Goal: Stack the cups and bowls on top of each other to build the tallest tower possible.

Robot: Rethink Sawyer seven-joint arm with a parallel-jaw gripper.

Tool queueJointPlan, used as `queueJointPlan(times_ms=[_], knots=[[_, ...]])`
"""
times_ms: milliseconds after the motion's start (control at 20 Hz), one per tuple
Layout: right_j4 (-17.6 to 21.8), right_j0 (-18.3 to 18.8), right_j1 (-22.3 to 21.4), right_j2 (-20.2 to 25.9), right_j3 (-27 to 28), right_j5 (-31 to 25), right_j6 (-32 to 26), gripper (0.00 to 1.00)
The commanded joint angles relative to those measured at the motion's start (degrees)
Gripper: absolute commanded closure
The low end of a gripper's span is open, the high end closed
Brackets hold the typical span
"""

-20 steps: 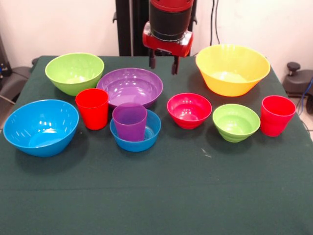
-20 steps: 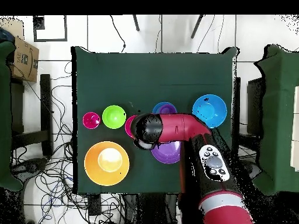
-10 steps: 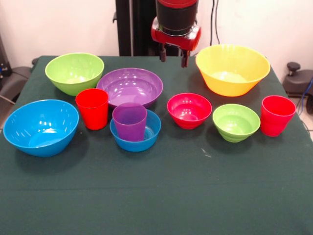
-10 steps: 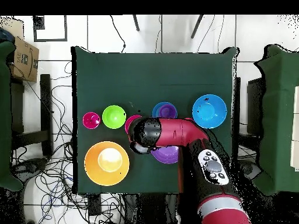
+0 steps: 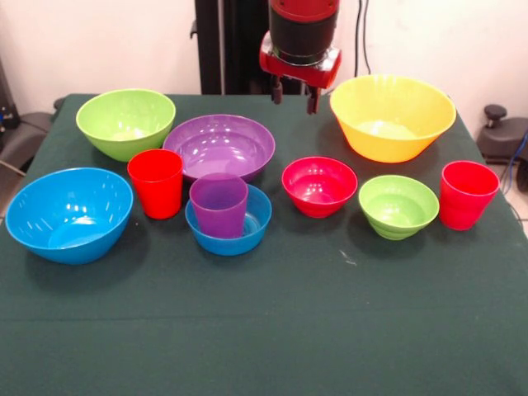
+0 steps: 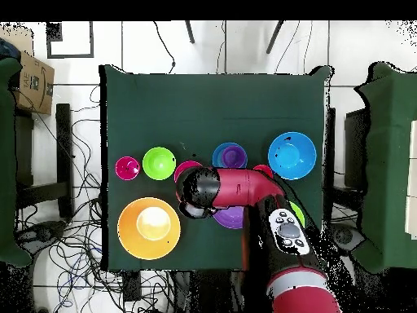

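My gripper is open and empty, hanging above the table's far side between the large purple bowl and the large yellow bowl. A translucent purple cup stands inside the small blue bowl. One red cup stands left of it, the other at the far right. The small red-pink bowl and small lime bowl sit between. The large lime bowl and large blue bowl are on the left. In the overhead view the arm covers the gripper.
The green cloth table has open room along its near side. The robot's black pedestal stands behind the far edge. In the overhead view, cables and a cardboard box lie on the floor around the table.
The gripper has shifted right in the front view, toward the yellow bowl. The cups and bowls have not moved.
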State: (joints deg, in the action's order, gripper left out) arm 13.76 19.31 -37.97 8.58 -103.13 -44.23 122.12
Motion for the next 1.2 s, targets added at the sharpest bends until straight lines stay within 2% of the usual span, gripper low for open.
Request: queueJointPlan(times_ms=[50, 650, 1200], knots=[[4.98, -4.68, 5.16, -4.47, 2.7, 6.76, 8.82, 0.0], [2.94, -11.67, 8.81, -12.36, 5.72, 9.04, 11.43, 0.0], [1.4, -16.01, 13.57, -18.71, 8.88, 15.87, 12.49, 0.0]])
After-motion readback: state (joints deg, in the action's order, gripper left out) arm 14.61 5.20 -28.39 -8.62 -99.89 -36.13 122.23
